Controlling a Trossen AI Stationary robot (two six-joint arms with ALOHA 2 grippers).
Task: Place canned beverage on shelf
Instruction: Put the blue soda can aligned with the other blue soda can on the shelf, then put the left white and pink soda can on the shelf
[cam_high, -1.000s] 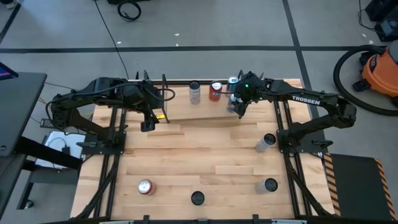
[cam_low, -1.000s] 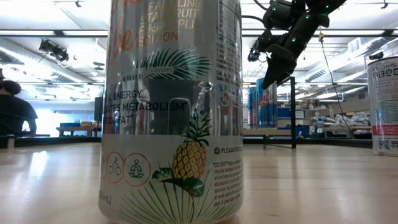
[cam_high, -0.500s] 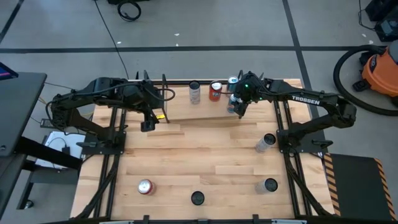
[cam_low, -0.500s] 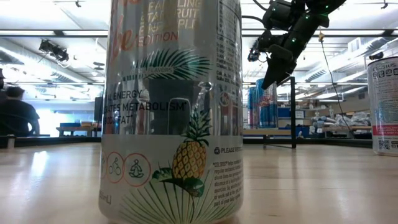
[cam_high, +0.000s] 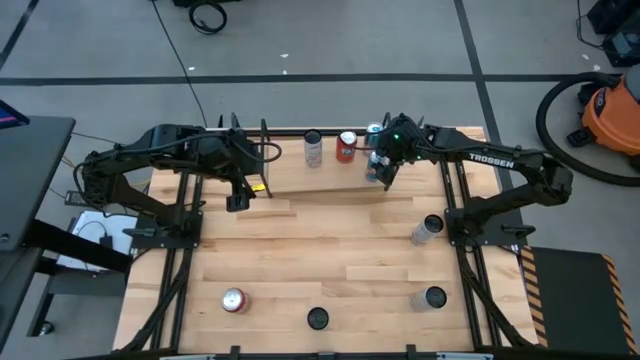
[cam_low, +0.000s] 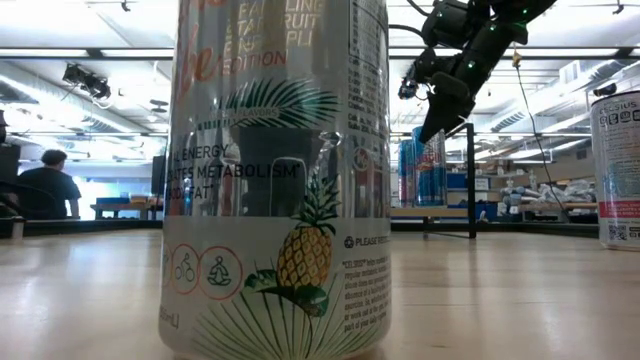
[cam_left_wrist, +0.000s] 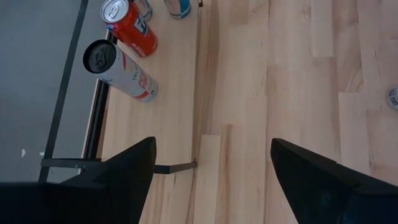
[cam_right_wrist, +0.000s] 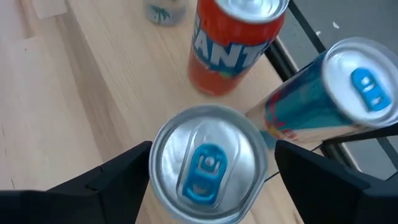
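L pincer (cam_high: 237, 201) open, idle; R pincer (cam_high: 378, 173) spread wide, pointing down.

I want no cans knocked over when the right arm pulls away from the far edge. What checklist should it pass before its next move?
1. Right gripper open: ok, fingers stand apart on both sides of the blue-tab can.
2. That can upright: ok.
3. Fingers fully off the can: cannot tell.
4. Room from neighbours: not ok, the orange can and a second blue can stand close.
5. Left gripper out of the way: ok, over the table's left side.
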